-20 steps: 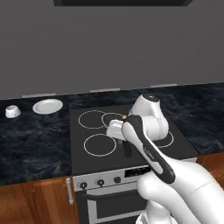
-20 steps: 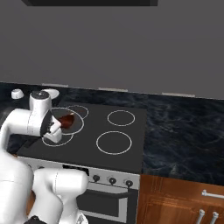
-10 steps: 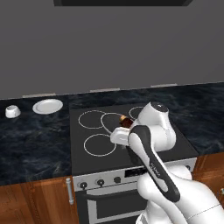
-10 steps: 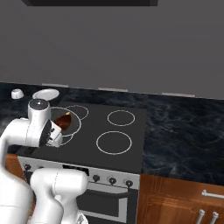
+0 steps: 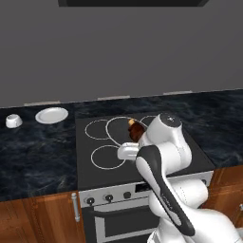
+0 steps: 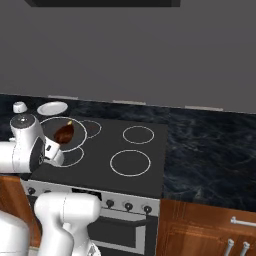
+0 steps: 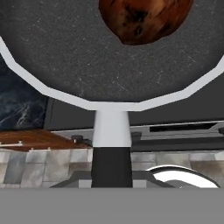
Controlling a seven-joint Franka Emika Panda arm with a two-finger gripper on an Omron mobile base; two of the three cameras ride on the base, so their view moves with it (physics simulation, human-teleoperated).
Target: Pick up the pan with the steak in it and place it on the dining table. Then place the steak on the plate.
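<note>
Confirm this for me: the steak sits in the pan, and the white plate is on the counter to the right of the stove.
Not quite. The steak does sit in the pan, but the white plate is on the counter to the left of the stove, beside a small white bowl, as the left base view shows.

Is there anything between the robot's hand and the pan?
No. In the hand view the pan's black handle runs straight down to the end effector, with nothing in between. The steak sits inside the pan, farther along. The fingers are closed on the handle.
</note>
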